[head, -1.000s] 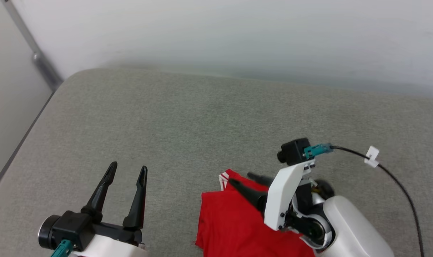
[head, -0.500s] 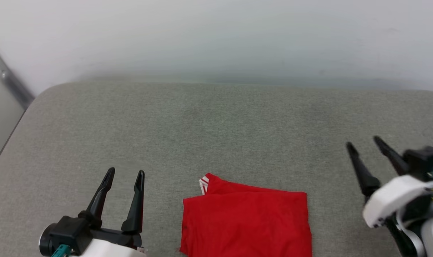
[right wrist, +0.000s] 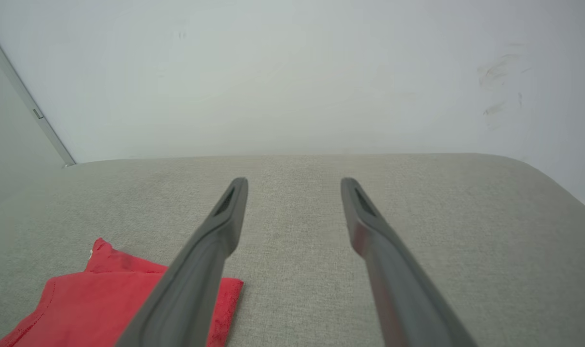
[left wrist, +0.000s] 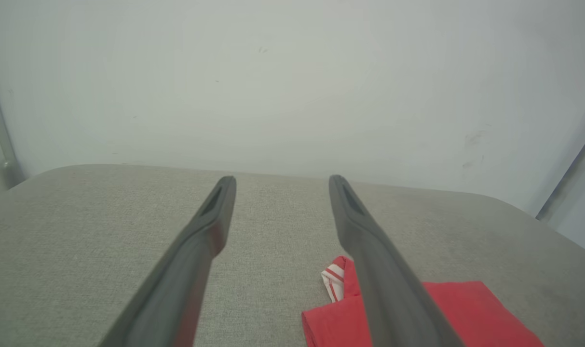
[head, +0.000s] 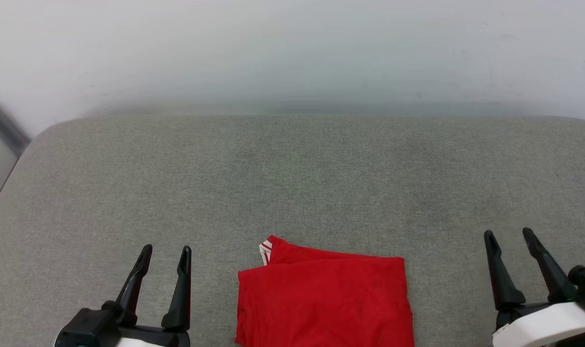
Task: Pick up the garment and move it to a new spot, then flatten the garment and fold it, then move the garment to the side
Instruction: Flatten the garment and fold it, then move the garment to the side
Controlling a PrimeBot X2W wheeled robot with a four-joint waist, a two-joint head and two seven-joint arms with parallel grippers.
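The garment [head: 323, 301] is seen folded into a compact, roughly rectangular packet of bright red cloth. It is laid flat on a grey woven surface [head: 292, 183], near the bottom of the head view, where its near edge is cut off by the frame. Its upper face is presented as plain red fabric, smooth apart from a few shallow creases. Along the far side, a narrower under-layer is left showing beyond the top layer, so that a slight step is formed there. At the far left corner a small tab of white trim with red stripes [head: 264, 250] is exposed and turned upward. The right edge is shown as fairly straight, and in the right wrist view it looks soft and slightly fuzzy.

The garment is placed between the 2 grippers. The left gripper [head: 167, 249] is held near its left edge, with its 2 dark fingers spread apart and nothing caught between them. The right gripper [head: 509, 233] is held well apart from the garment's right edge, its fingers likewise spread and holding nothing. Neither gripper is in contact with the cloth. A pale wall [head: 292, 48] is seen behind the surface.
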